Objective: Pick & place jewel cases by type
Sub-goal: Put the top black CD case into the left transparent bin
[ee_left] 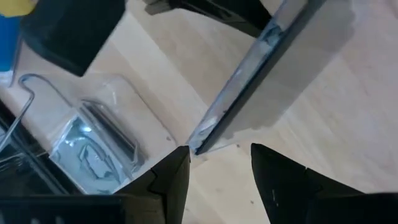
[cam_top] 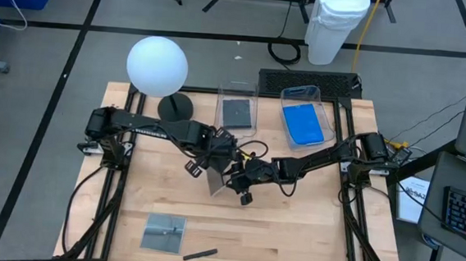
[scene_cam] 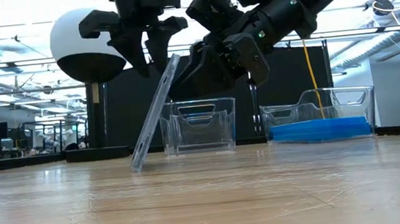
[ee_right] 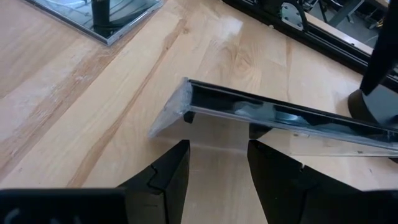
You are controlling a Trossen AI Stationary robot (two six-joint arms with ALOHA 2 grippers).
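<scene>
Item: dark grey jewel case [scene_cam: 154,113], standing on one edge near mid-table and leaning steeply, its lower edge touching the wood and its upper edge reaching up among the grippers. In the high view it is showing as a tilted grey slab [cam_top: 217,175] between the two arms.

Left gripper [cam_top: 208,152]: hanging close by the case's upper edge; its fingers [scene_cam: 136,56] are standing apart, both to the left of that edge, and whether they are touching it cannot be told. Its own wrist view is looking down the case [ee_left: 261,81] past parted fingers [ee_left: 171,180].

Right gripper [cam_top: 242,180]: sitting just beside the case on the other side, fingers [ee_right: 168,174] spread moderately, the case's edge [ee_right: 273,118] lying ahead of them; nothing is visibly clamped.

Other cases: one dark grey case [cam_top: 237,113] lying in the left clear tub [cam_top: 223,97]; blue cases [cam_top: 305,123] lying stacked in the right clear tub [cam_top: 333,113]; one grey case [cam_top: 164,232] lying flat near the front edge.

Surroundings: small dark stick [cam_top: 200,253] lying at the front of the wooden table [cam_top: 308,226]; white globe lamp [cam_top: 157,63] standing at the back left.
</scene>
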